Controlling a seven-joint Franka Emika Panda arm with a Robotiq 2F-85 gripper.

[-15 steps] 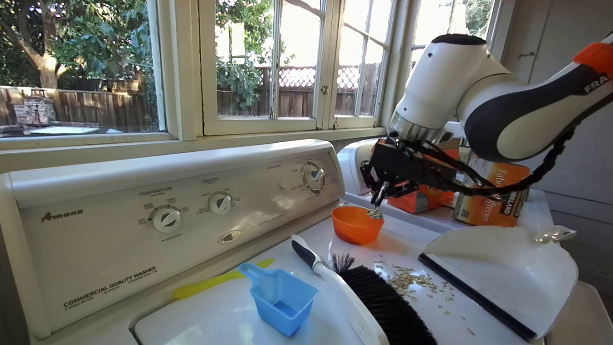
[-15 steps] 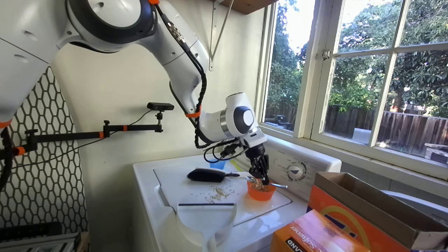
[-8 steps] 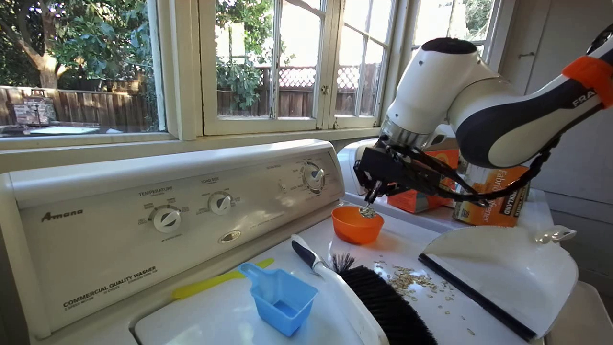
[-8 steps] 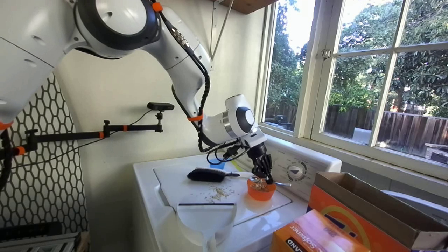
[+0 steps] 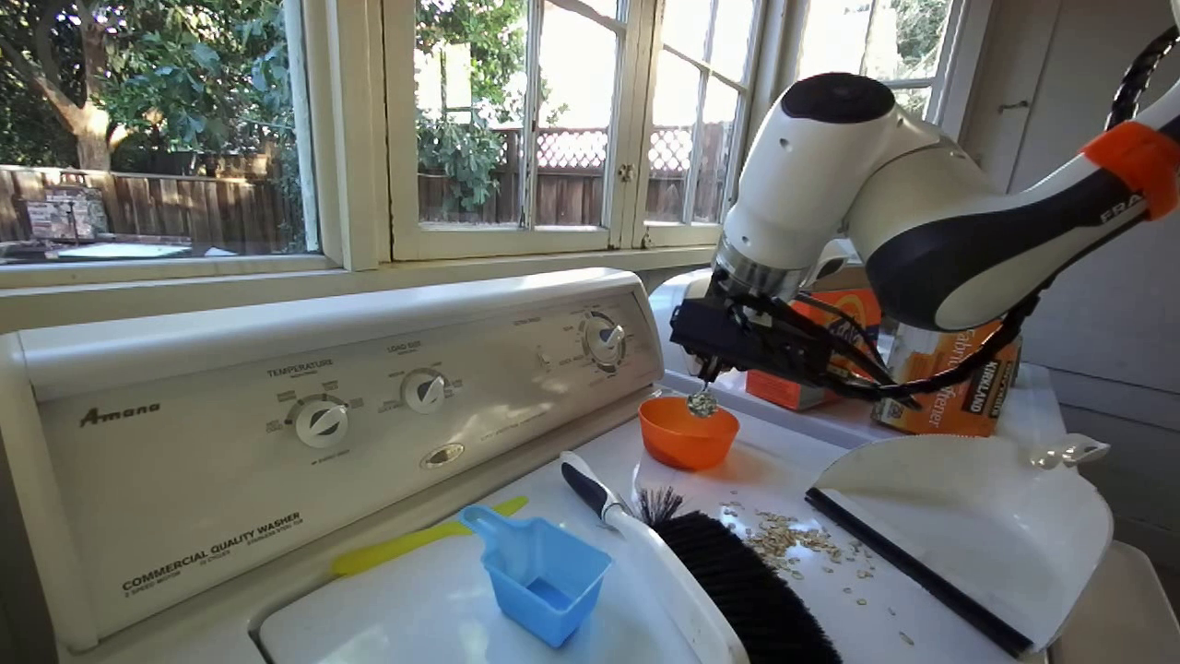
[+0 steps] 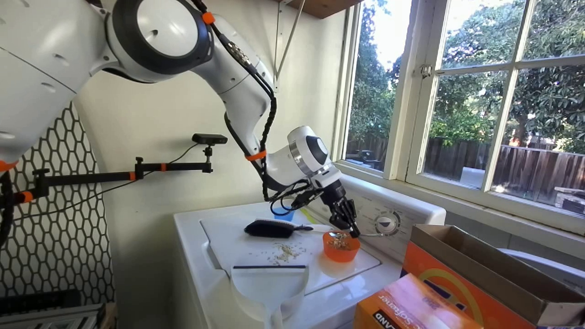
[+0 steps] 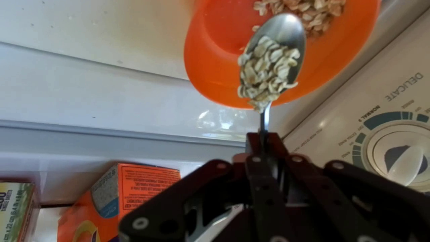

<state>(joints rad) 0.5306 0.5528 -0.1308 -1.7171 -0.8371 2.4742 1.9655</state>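
from the left in an exterior view, a yellow strip [image 5: 401,550] is partly covered by the handle of a blue scoop [image 5: 548,581], so its full shape cannot be told. a brush [image 5: 742,572] beside it is cut off by the lower edge. next, an orange bowl [image 5: 687,447] is set on the washer lid [image 5: 793,472]; its contents are hidden there by its wall but shown as oats [image 7: 312,15] in the wrist view, where the bowl is cropped at the top. over it a spoon [image 7: 293,30] heaped with more oats [image 7: 268,69] is held by the gripper [image 7: 264,142], which is closed on the handle; the grip is blurred and dark, and whether the rim is touched cannot be told. to the right, loose oats [image 5: 788,541] are scattered, an orange box [image 5: 784,389] and a softener box [image 5: 931,415] are partly hidden by the arm [image 5: 802,175], and a dustpan [image 5: 986,516] is shown.
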